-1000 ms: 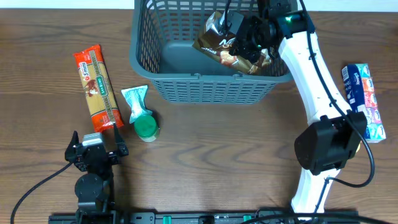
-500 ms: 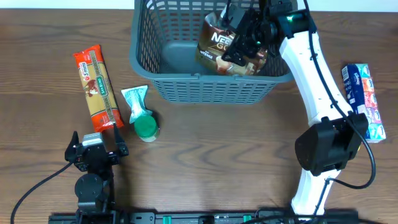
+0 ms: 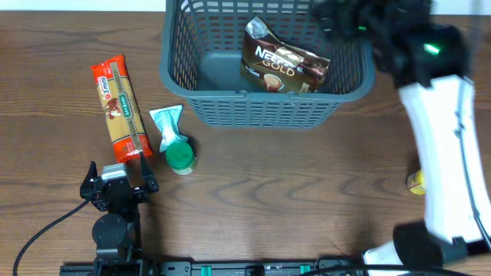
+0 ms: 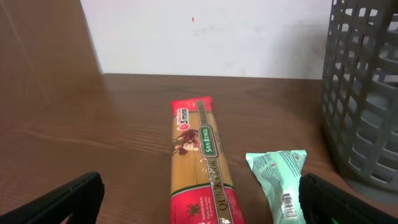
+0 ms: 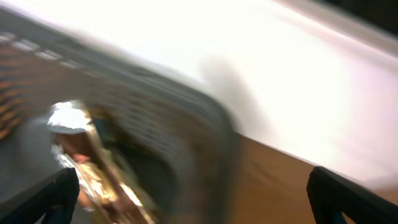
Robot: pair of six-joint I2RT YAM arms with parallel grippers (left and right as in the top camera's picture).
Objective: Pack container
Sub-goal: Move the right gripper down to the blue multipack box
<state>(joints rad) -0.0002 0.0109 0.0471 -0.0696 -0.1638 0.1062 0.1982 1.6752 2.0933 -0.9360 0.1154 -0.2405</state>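
Note:
The grey slatted container (image 3: pixel 261 107) stands at the table's back centre. A brown coffee pouch (image 3: pixel 282 66) lies inside it, free of any gripper. My right gripper (image 5: pixel 196 199) is open and empty, and motion-blurred. Between its fingers I see the container's right corner (image 5: pixel 211 143), with the coffee pouch (image 5: pixel 93 168) at the left. In the overhead view the right gripper is a dark blur over the container's back right corner (image 3: pixel 341 17). My left gripper (image 3: pixel 119 184) rests open at the front left. It faces a pasta packet (image 4: pixel 200 162) and a green-and-white pouch (image 4: pixel 280 180).
The pasta packet (image 3: pixel 119 110), the pouch and a green-capped jar lie left of the container. A small yellow item (image 3: pixel 415 182) peeks out beside the white right arm (image 3: pixel 445 138). A white wall runs behind the table.
The right gripper opened and let the coffee pouch drop into the container. It then swung up and to the right. The right arm now covers the blue packet at the right.

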